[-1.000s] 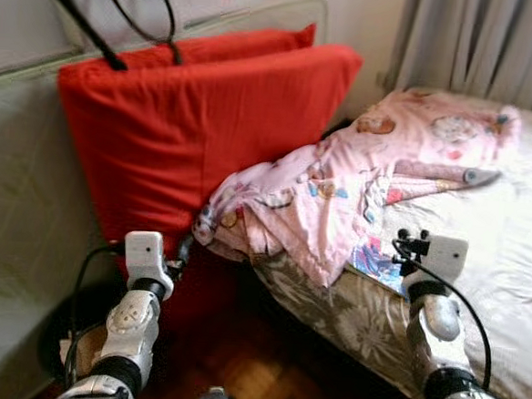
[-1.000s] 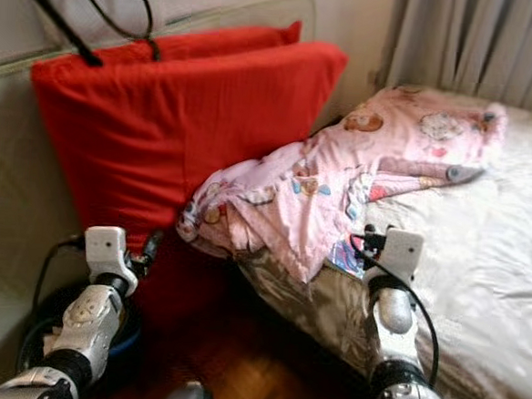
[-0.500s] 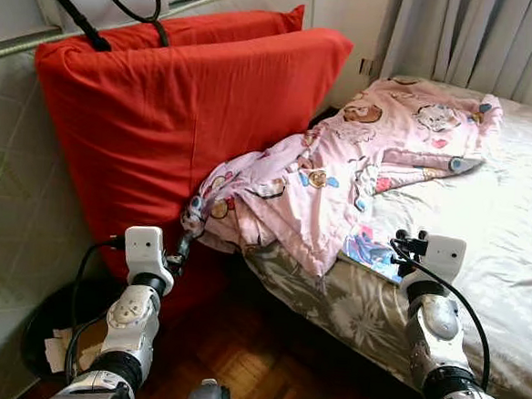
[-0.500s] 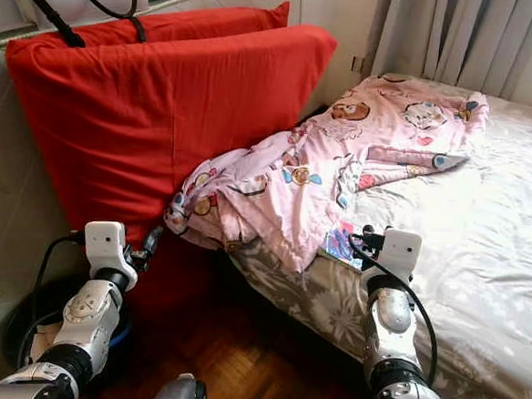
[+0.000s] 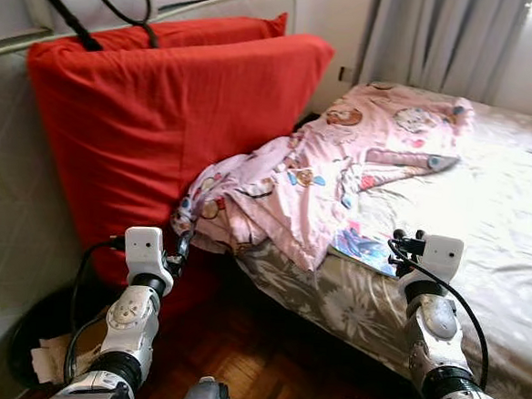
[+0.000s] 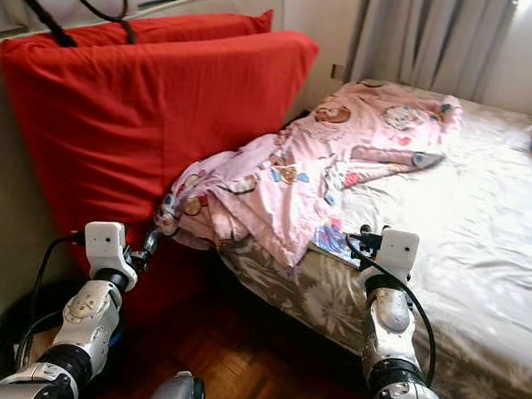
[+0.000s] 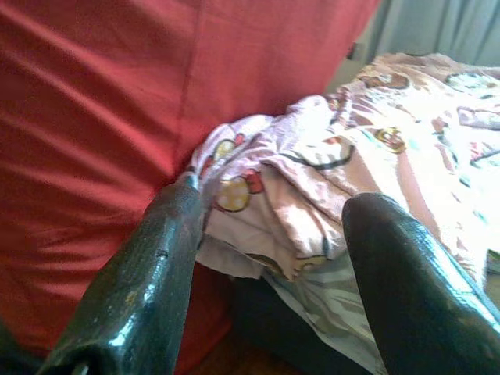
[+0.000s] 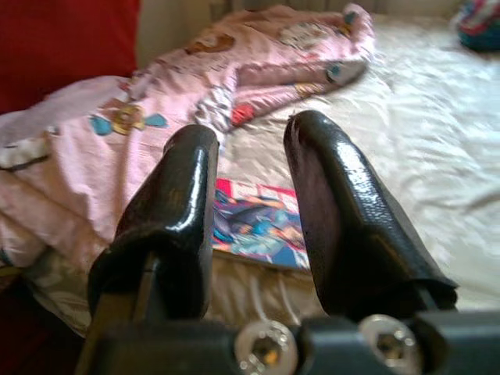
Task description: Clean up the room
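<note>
Hanging off the bed edge at twelve o'clock, a pink blanket is draped against red cushions. Both the left gripper and right gripper are held wide, empty; what looks like a comic book lies beneath.

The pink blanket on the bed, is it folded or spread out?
Neither: the pink blanket lies crumpled in loose folds, its end hanging over the bed's edge against the red cushion.
</note>
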